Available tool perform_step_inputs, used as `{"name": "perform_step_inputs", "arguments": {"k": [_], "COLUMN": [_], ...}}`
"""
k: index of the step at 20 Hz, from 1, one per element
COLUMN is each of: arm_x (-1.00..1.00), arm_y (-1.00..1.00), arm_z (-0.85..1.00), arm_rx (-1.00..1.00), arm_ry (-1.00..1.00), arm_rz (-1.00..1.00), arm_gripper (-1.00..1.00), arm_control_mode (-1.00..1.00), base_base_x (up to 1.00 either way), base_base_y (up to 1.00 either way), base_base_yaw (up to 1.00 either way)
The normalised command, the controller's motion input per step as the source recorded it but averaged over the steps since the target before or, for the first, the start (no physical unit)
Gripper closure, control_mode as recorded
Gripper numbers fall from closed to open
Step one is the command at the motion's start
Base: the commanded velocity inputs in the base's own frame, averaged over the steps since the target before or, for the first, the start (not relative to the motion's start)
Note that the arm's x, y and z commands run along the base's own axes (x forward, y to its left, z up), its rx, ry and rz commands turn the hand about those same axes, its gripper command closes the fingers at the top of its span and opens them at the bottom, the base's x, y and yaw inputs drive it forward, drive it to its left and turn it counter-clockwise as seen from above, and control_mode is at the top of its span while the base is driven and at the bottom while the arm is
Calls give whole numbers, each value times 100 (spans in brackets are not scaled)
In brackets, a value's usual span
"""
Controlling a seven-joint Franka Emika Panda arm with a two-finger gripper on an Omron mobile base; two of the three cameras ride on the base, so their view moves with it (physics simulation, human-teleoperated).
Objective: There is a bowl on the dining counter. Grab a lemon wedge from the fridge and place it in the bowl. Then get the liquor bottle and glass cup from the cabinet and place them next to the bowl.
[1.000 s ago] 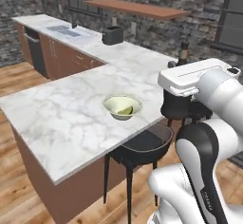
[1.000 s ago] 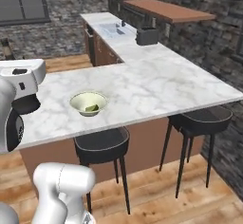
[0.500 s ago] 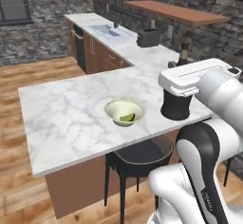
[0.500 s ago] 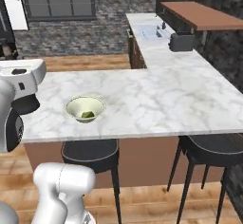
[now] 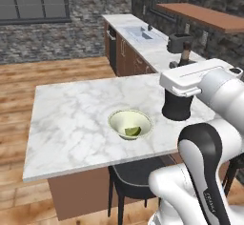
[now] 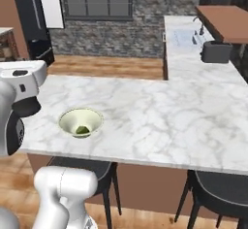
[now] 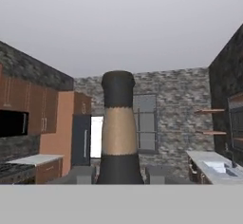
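Hand view: the liquor bottle (image 7: pixel 118 128) stands upright between the gripper (image 7: pixel 118 174) fingers, its neck rising mid-picture, so the gripper is clasped on it. Behind it are the black fridge (image 7: pixel 81 140), a window, brick walls and wooden wall cabinets. In the left base view the bowl (image 5: pixel 130 124) sits near the front edge of the bench (image 5: pixel 71 119), the lemon wedge (image 5: pixel 133 131) inside it. Black stools stand under that edge; a worktop with a sink (image 5: pixel 143 34) runs behind.
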Motion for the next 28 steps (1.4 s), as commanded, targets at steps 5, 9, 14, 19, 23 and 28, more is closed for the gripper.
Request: {"name": "perform_step_inputs", "arguments": {"k": [5, 9, 14, 19, 23, 28], "arm_x": [0, 27, 43, 29, 14, 16], "arm_y": [0, -25, -54, -45, -36, -27], "arm_z": [0, 0, -6, -19, -34, -36], "arm_rx": [0, 3, 1, 0, 0, 0], "arm_ry": [0, 0, 0, 0, 0, 0], "arm_rz": [0, 19, 38, 37, 30, 23], "arm_gripper": [100, 100, 100, 100, 100, 100], "arm_control_mode": [100, -100, -100, -100, -100, -100], "base_base_x": [72, 32, 0, 0, 0, 0], "base_base_y": [-38, -20, 0, 0, 0, 0], "base_base_yaw": [36, 18, 0, 0, 0, 0]}}
